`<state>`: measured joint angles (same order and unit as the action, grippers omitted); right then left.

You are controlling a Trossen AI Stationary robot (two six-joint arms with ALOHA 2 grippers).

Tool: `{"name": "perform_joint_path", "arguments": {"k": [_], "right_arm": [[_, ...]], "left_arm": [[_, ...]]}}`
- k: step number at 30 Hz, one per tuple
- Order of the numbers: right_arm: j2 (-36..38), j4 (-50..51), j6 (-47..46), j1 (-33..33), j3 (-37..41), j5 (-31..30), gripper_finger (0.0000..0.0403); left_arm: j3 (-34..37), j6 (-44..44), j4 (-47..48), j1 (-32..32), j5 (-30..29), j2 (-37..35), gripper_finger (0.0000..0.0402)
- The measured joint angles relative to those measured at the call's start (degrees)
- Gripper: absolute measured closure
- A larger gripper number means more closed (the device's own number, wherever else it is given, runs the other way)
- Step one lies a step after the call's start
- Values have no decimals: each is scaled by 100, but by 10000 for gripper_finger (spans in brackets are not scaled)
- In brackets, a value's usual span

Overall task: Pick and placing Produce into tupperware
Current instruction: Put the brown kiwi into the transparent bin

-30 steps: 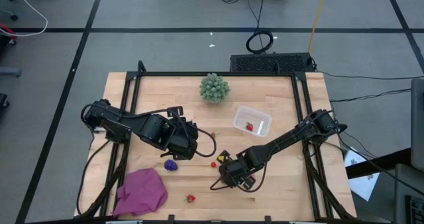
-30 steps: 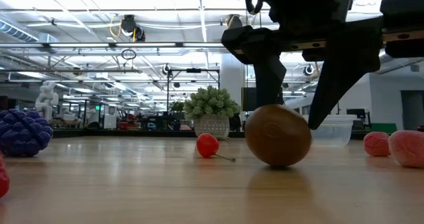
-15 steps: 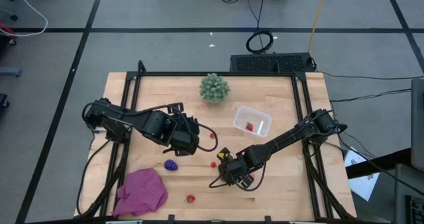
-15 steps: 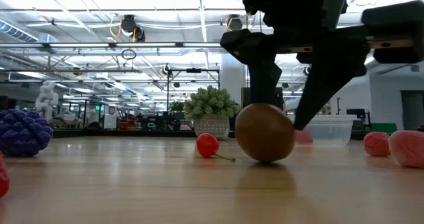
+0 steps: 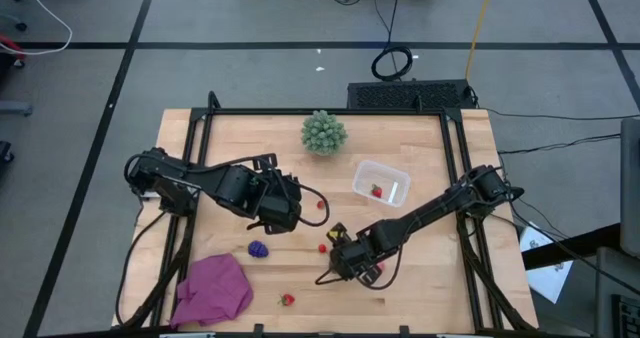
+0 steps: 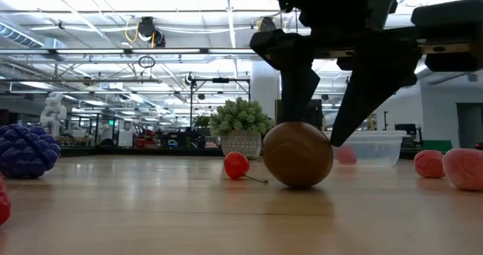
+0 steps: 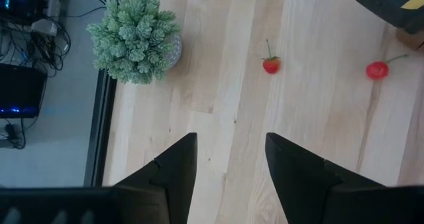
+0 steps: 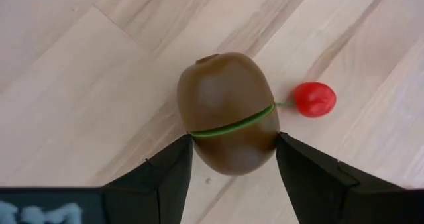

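Note:
The brown kiwi (image 8: 228, 111) lies on the table under my right gripper (image 8: 233, 151), with one finger on each side of it; in the low view the kiwi (image 6: 297, 155) rests on the wood. A red cherry (image 5: 323, 247) lies beside it. The purple grapes (image 5: 259, 249), a strawberry (image 5: 287, 299) and a red berry (image 5: 322, 204) lie apart on the table. The clear tupperware (image 5: 381, 182) holds one red piece (image 5: 376, 190). My left gripper (image 7: 228, 158) is open above bare wood near the table's middle (image 5: 285, 210). My right gripper pinches the kiwi across its middle, one finger (image 8: 173, 159) against each of its sides (image 8: 193, 132). The fingers come from above, pointing down. In the low view only their free ends (image 6: 296, 96) reach the kiwi's upper half. The kiwi's underside stays on the table.
A green spiky ball (image 5: 324, 132) stands near the far edge. A magenta cloth (image 5: 215, 288) lies at the near left corner. Two pink rounded things (image 6: 453, 167) show at the low view's right. Bare wood lies between the kiwi and the tupperware.
My right gripper's fingers have stayed around the kiwi, and the kiwi has slid a little along the table toward the cherry. My left gripper has moved slightly toward the far edge, uncovering the red berry beside it.

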<state>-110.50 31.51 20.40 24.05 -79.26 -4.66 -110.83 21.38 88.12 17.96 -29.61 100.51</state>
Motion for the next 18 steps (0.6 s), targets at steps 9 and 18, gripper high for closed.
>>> {"name": "perform_joint_path", "arguments": {"k": [9, 18], "right_arm": [[0, -192, -3, 5, 0, 17, 197], [0, -515, -185, -4, 0, 17, 197]], "left_arm": [[0, 23, -18, 2, 2, 0, 218], [-1, 44, -16, 17, 4, 0, 218]]}}
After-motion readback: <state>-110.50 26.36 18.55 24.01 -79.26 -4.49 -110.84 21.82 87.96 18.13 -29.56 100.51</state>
